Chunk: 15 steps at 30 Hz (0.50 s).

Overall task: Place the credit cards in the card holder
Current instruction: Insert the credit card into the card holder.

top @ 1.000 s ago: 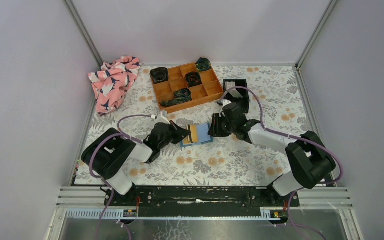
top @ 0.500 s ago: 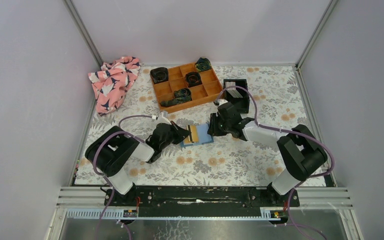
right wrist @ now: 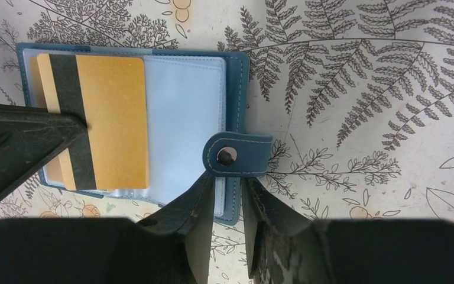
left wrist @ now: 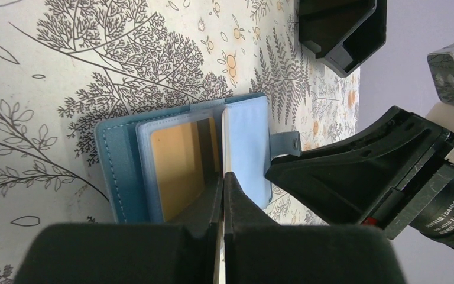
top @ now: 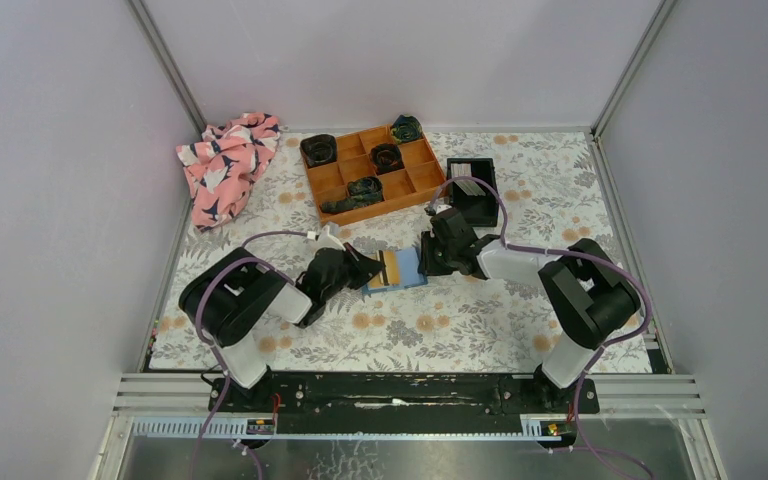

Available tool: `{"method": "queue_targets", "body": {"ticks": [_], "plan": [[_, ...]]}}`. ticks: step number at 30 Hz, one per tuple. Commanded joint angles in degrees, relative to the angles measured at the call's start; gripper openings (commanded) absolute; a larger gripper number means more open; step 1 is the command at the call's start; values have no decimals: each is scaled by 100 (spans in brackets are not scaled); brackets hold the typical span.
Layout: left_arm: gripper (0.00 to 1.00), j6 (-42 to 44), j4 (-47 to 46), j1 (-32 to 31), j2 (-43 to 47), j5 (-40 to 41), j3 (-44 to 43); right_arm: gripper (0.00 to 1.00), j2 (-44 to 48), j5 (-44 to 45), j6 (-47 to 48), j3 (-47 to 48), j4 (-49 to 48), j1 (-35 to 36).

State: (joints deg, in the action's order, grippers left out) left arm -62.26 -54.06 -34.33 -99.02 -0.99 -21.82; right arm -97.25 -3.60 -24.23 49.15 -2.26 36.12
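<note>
At holder [right wrist: 183, 106] edge, seemingly, right claw [right wrist: 229, 184]

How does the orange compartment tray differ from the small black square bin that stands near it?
The orange compartment tray is wider and split into several cells; the small black square bin is one single box. The tray carries dark rolled items; the bin carries a pale flat stack. Both rest on the far half of the floral tablecloth.

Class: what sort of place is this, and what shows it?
Likely a robot test cell: two arms on a rail, plain walls boxing in a table, and props such as a tray and card holder.
</note>
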Motion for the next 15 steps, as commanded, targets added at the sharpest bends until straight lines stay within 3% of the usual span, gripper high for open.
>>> {"method": "queue_targets", "body": {"ticks": [1,15], "plan": [[0,-11,-346,-86,-126,135,14,30,-64,191,26,229,-24,63],[0,-263,-687,-328,-397,376,199,29,-184,188,-3,227,4,71]]}}
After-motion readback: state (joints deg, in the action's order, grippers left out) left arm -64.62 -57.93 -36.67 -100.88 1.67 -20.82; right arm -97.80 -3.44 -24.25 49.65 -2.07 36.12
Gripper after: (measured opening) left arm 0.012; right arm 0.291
